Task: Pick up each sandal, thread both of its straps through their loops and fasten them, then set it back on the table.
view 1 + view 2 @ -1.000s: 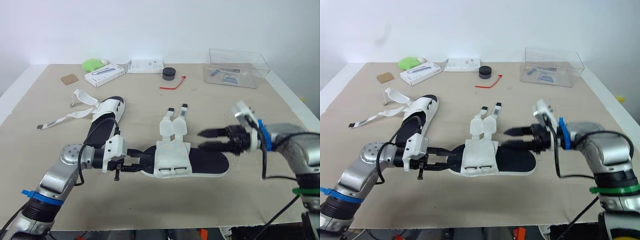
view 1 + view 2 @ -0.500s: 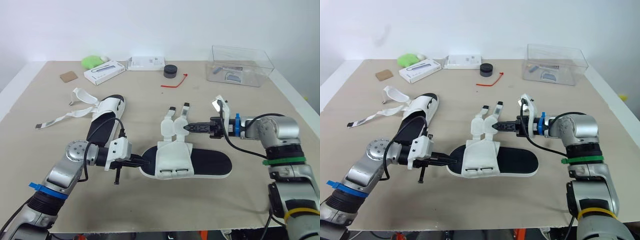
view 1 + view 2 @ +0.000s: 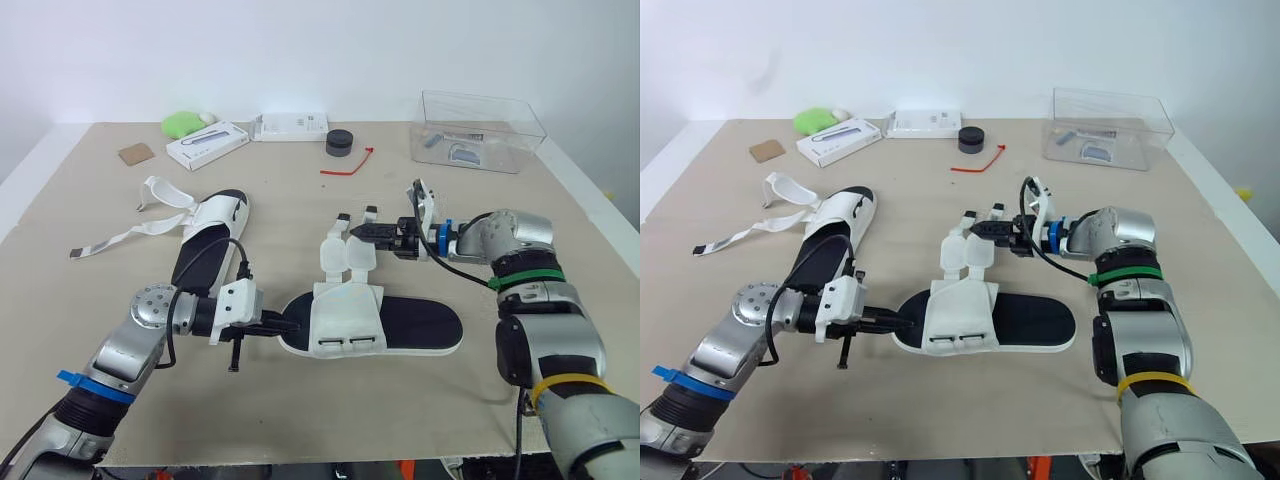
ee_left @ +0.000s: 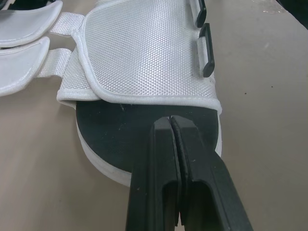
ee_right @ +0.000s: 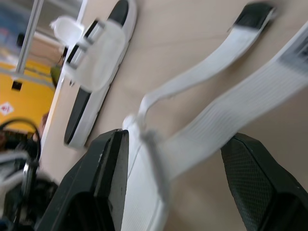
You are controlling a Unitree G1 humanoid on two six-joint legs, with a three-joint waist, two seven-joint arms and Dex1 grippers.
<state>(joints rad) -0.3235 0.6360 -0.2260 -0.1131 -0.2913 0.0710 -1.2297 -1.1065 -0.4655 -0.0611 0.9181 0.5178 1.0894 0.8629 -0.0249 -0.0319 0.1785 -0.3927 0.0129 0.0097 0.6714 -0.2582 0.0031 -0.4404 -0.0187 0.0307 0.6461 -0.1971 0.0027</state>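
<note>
Fingers (image 5: 109, 185) of the right gripper (image 3: 362, 232) gape around the straps (image 3: 357, 256) of the sandal (image 3: 405, 326) mid-frame, having slid leftward; left gripper (image 3: 286, 325) fingers rest closed on its sole (image 4: 109, 140).

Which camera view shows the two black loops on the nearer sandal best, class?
The left wrist view: both loops stand close up on the edge of the white upper. The eye views show them small and dark. The right wrist view faces the straps.

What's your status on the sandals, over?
Left gripper shut, tip on white-mesh, black-soled sandal. Right gripper open around its white straps, unthreaded. Second sandal lies apart.
</note>
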